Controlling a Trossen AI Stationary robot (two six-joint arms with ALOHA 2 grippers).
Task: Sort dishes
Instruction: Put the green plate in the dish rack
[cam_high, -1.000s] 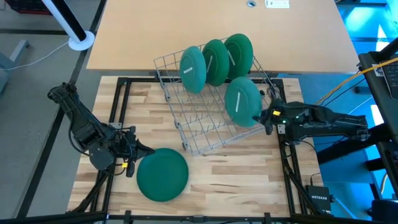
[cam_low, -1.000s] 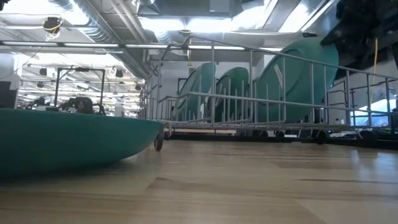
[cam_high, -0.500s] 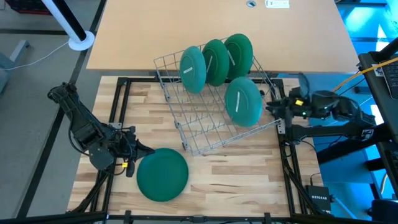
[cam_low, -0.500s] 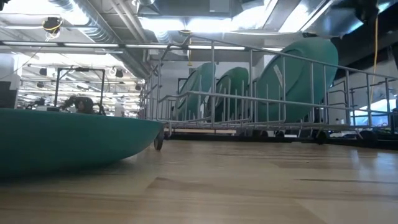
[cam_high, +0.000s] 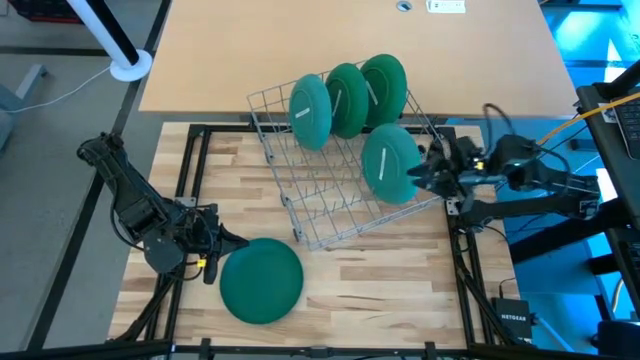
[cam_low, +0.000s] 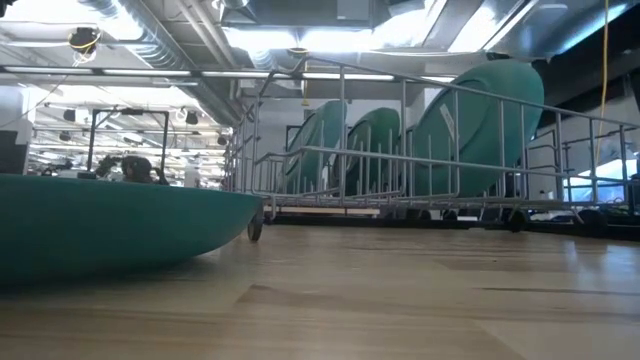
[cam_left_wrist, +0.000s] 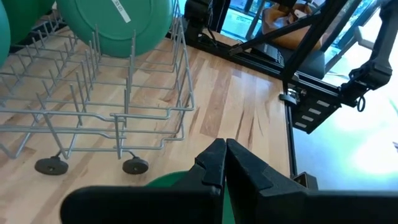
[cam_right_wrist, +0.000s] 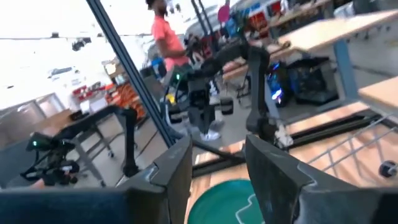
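Your right end effector (cam_high: 418, 170) is hovering at the right edge of the wire dish rack (cam_high: 335, 185), its fingers parted with nothing between them, just beside the lone green plate (cam_high: 390, 164) that is standing upright in the rack's near-right slot. Three more green plates (cam_high: 346, 97) are standing in a row at the rack's far end, their white back marks too small to read. Your left end effector (cam_high: 226, 240) is held well above the bench (cam_high: 400, 270), fingers pressed together and gripping nothing, its tips higher than the fifth plate (cam_high: 261, 281), which is lying flat near the front. A small box (cam_high: 517, 322) off the bench's right corner is reading "NETGEAR".
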